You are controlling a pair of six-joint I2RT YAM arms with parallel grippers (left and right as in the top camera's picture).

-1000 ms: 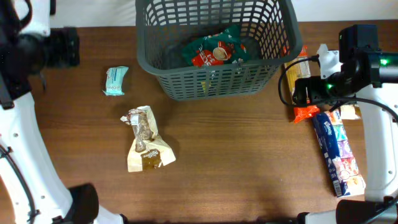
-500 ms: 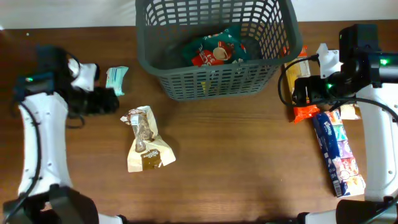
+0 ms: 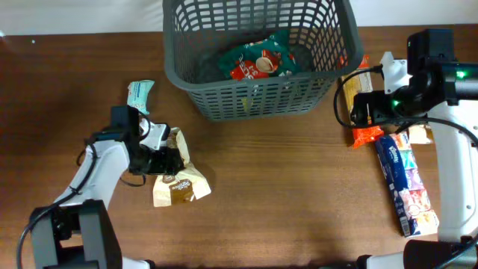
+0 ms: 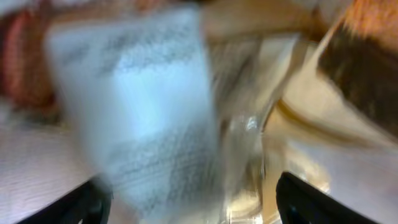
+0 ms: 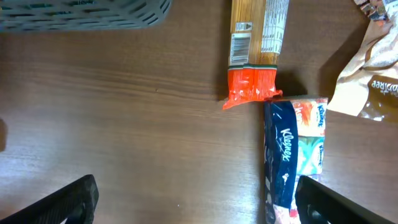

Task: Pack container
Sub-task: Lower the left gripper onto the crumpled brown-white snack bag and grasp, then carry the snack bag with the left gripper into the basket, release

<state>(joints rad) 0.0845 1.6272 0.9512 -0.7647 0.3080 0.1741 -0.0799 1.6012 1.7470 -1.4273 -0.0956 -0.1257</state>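
Observation:
The dark grey lattice container [image 3: 254, 101] stands at the back centre, with a green and red snack packet [image 3: 258, 61] lying inside. My left gripper [image 3: 168, 158] is down on the beige snack packet [image 3: 179, 188] at the left. In the left wrist view, which is blurred, the packet [image 4: 155, 112] fills the frame and the open jaws [image 4: 193, 208] sit on either side of it. My right gripper [image 3: 364, 112] is open and empty, hovering above an orange-ended packet [image 3: 364, 136] right of the container, and its jaws [image 5: 196, 205] show bare wood between them.
A teal packet [image 3: 139, 96] lies left of the container. A long blue tissue pack [image 3: 407, 183] lies at the right, also seen from the right wrist [image 5: 295, 143], beside the orange packet [image 5: 252, 87] and a beige wrapper [image 5: 373, 81]. The container's corner [image 5: 81, 12] is at top left.
My left arm has swung in from the far left and come down onto the beige snack packet. The right arm has not moved.

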